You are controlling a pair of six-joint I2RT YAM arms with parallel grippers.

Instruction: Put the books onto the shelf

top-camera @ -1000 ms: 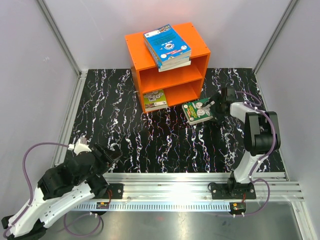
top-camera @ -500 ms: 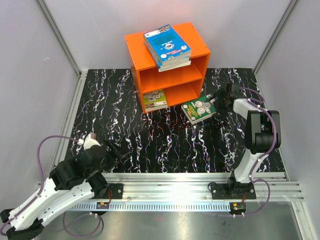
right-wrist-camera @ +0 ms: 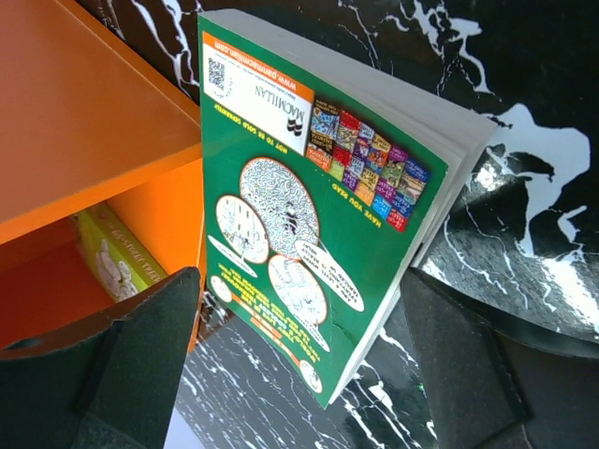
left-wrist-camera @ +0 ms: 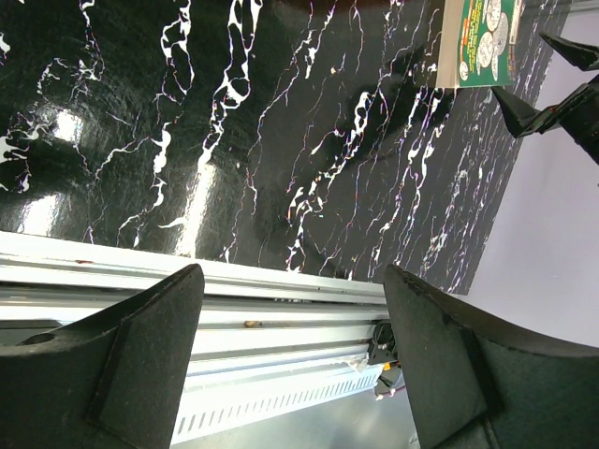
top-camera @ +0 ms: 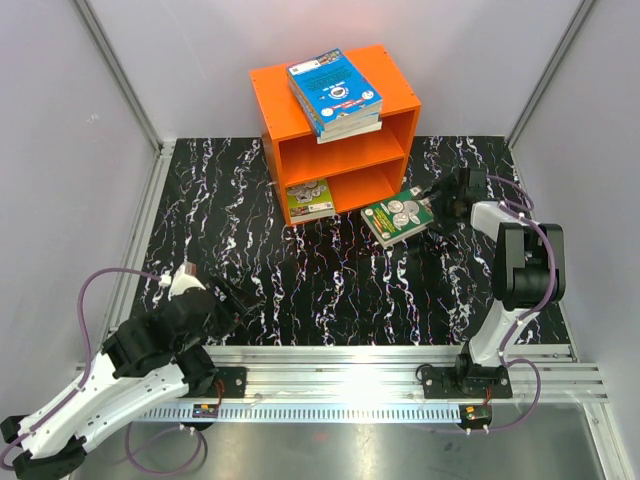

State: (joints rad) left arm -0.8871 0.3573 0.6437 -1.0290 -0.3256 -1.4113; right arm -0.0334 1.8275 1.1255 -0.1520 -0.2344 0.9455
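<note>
The right gripper [top-camera: 434,208] stands with its fingers spread wide, reaching left toward a green book [right-wrist-camera: 299,215]. In the wrist view, one finger shows on each side of the book. From the other arm's camera, the tips appear just short of its right edge, so the book is not pinched. Whether a tip brushes the edge cannot be told.

The green book lies on the black marbled table [top-camera: 250,230], cover with round silver pictures up and page edges facing right. The middle of its far edge is right at the near right corner of the orange shelf [top-camera: 272,95], in front of the lower compartment.

Inside that lower compartment, at its left end, is a second green book [top-camera: 309,199], sticking out slightly past the front. The upper compartment shows only orange board. On the shelf's roof sits a stack of blue books [top-camera: 335,92], slightly askew.

The left gripper [left-wrist-camera: 292,271] is well apart from all this, at the near left of the table by the metal rail. Its fingers are parted with nothing between them, only the table surface beyond.
</note>
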